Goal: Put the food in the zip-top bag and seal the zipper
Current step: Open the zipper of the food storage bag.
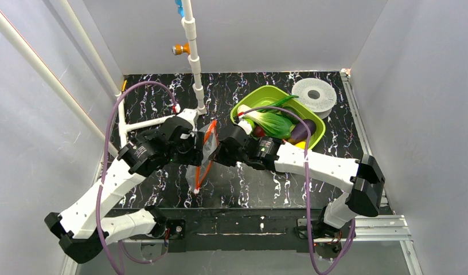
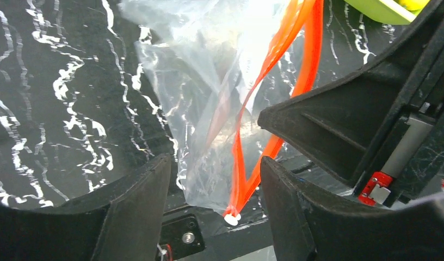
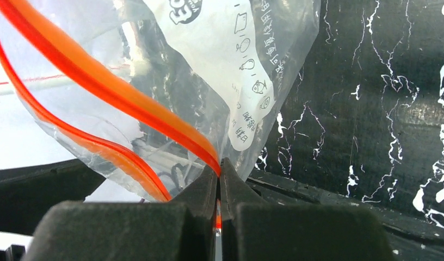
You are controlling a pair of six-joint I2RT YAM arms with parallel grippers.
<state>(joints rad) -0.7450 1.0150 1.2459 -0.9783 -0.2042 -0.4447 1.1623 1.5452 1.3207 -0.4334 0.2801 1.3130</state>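
right gripper [image 3: 220,182] is pinched tight on the zipper [image 3: 100,81] of the zip-top bag [image 3: 209,65]; left gripper [image 2: 214,166] stands with jaws parted, the bag hanging between its 2 fingers; the food [image 1: 275,122] lies in the tray [image 1: 252,97] beside the right wrist

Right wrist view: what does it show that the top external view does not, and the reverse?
Only the right wrist view shows how the right gripper is shut on the zipper, and the printed label on the zip-top bag. Only the top external view shows the green tray with the food and the white disc. Both show the bag, its open zipper and the black table.
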